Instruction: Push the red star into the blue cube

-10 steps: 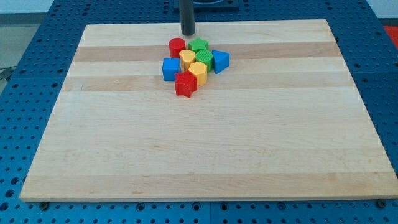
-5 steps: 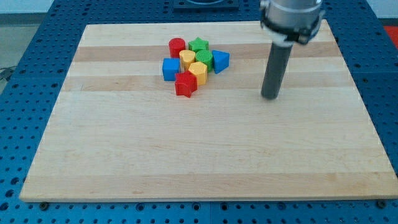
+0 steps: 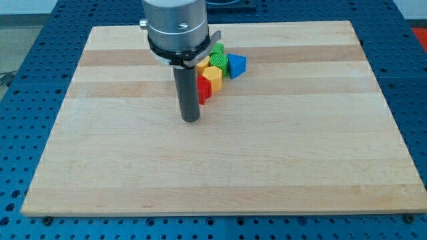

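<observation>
My tip (image 3: 191, 119) rests on the wooden board (image 3: 213, 167), just below the cluster of blocks toward the view's bottom. The rod and its mount stand in front of the cluster's left part. The red star (image 3: 204, 88) shows only as a sliver right of the rod, a short way above my tip. The blue cube is hidden behind the rod. Whether the star touches it cannot be told.
Right of the rod, a yellow block (image 3: 213, 77), a green block (image 3: 217, 61), a green star (image 3: 217, 49) and a blue triangular block (image 3: 237, 65) sit packed together. A blue pegboard surface (image 3: 27, 100) surrounds the board.
The rod swung from the board's top edge out to the right, then back left and down. It now stands in front of the cluster's left side, hiding the blue cube and red cylinder.
</observation>
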